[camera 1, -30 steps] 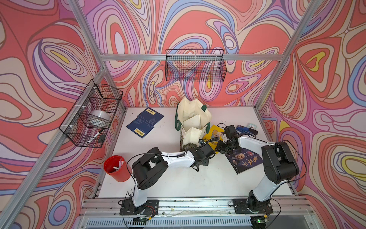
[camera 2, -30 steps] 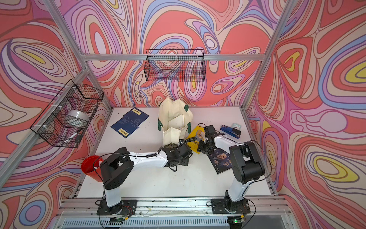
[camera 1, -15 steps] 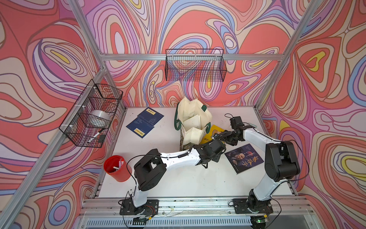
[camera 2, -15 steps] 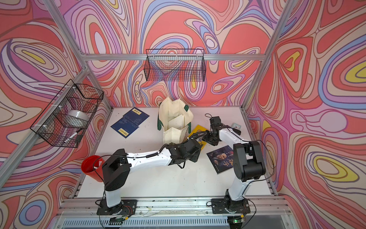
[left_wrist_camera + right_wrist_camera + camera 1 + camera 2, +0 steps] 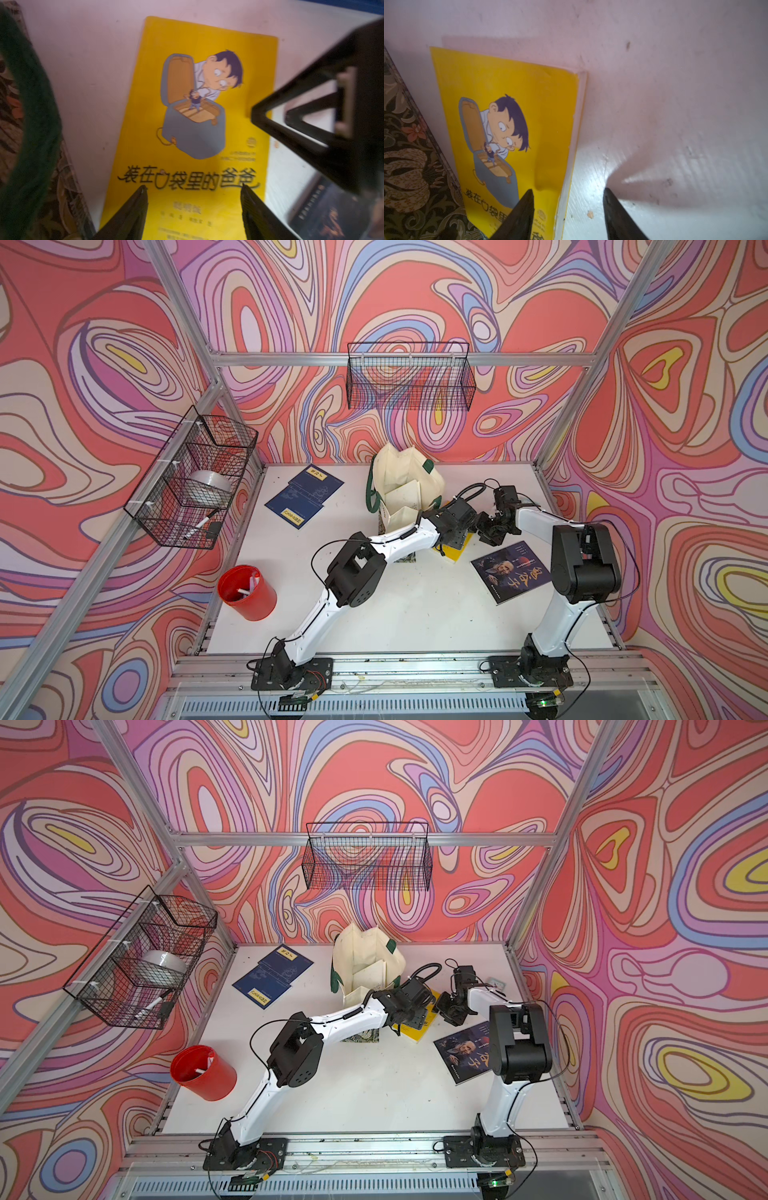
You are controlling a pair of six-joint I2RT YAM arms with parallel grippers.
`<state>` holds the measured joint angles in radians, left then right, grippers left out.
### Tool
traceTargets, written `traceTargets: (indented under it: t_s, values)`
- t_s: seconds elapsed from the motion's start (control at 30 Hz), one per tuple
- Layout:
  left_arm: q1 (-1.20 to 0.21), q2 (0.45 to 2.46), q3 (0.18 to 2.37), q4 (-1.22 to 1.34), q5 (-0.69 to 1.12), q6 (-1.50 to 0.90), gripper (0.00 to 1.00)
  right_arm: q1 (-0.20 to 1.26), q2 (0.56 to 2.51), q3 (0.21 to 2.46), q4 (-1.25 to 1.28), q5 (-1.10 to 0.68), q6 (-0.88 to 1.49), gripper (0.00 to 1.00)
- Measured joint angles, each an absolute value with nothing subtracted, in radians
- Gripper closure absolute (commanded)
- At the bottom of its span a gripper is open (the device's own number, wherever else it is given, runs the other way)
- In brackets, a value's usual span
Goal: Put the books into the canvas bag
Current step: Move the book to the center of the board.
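The cream canvas bag [image 5: 399,477] [image 5: 361,952] stands mid-table with its mouth open. Just right of it the yellow cartoon book [image 5: 457,553] [image 5: 415,1033] [image 5: 197,124] [image 5: 508,83] lies flat. My left gripper [image 5: 454,533] [image 5: 193,187] hovers open over its cover. My right gripper [image 5: 488,531] [image 5: 568,189] is open too, with one finger over the cover and the other over bare table, straddling the book's long edge. The dark book with a man's face [image 5: 509,570] [image 5: 467,1052] lies nearer the front right. Two navy books [image 5: 318,485] [image 5: 297,506] overlap at the back left.
A red cup [image 5: 247,593] stands front left. One black wire basket [image 5: 195,481] hangs on the left wall with a tape roll inside, and another [image 5: 409,381] on the back wall. The bag's green handle [image 5: 31,104] hangs close beside my left gripper.
My left arm has stretched further right, and its gripper now sits over the yellow book. My right gripper has moved further back and right, at the book's edge.
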<state>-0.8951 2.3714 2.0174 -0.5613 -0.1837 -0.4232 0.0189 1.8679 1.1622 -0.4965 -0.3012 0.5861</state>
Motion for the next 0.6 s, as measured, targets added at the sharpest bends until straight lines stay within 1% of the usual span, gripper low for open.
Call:
traceTargets:
  t_s: [0.3,0.4,0.5,0.57,0.6]
  values:
    - [-0.814,2.377,2.016,-0.593,-0.155,-0.422,0.26,0.019,1.896,1.191,-0.482,-0.326,0.572,0.46]
    - [-0.802,2.377,1.982,-0.579,-0.129,-0.423,0.27,0.019,1.913,1.213,-0.486,-0.334,0.558,0.47]
    - [-0.796,2.369,1.932,-0.532,-0.086,-0.439,0.31,0.019,1.929,1.232,-0.488,-0.341,0.541,0.48]
    - [-0.793,2.356,1.89,-0.481,-0.052,-0.457,0.36,0.021,1.934,1.237,-0.49,-0.349,0.532,0.51]
    - [-0.792,2.346,1.866,-0.454,-0.034,-0.465,0.38,0.022,1.937,1.239,-0.492,-0.353,0.528,0.54]
